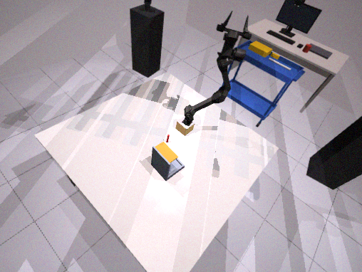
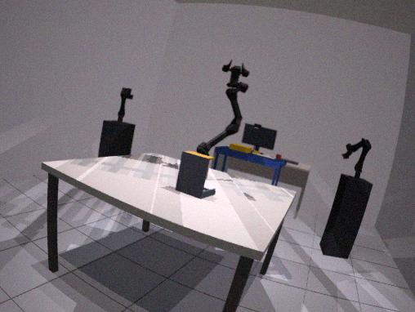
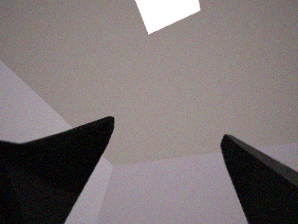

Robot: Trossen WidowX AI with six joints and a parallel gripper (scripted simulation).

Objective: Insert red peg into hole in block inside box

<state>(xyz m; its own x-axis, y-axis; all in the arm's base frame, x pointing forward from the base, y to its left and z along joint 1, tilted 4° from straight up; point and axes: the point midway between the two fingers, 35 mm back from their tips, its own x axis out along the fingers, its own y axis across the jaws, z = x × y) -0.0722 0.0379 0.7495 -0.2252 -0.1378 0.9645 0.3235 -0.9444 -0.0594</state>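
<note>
The red peg [image 1: 167, 138] stands upright on the table [image 1: 96, 157] [image 2: 229, 208], just outside the box, between it and the arm's base. It does not show in the other views. The box [image 1: 159, 164] [image 2: 189, 176] has dark grey walls, with its floor reaching out beyond the orange roof [image 1: 166, 152] [image 2: 199, 154]. The block and its hole cannot be made out. My gripper [image 1: 239, 15] [image 2: 237, 62] [image 3: 167, 130] is wide open and empty. It points up, high above the table and far from the peg and box.
A tan block [image 1: 184, 129] stands at the foot of the arm. Behind the arm are a blue cart [image 1: 253, 94] [image 2: 249, 158] and a desk with a monitor [image 1: 298, 16] [image 2: 259, 136]. Black pedestals [image 1: 146, 43] [image 2: 347, 216] stand on the floor off the table's sides.
</note>
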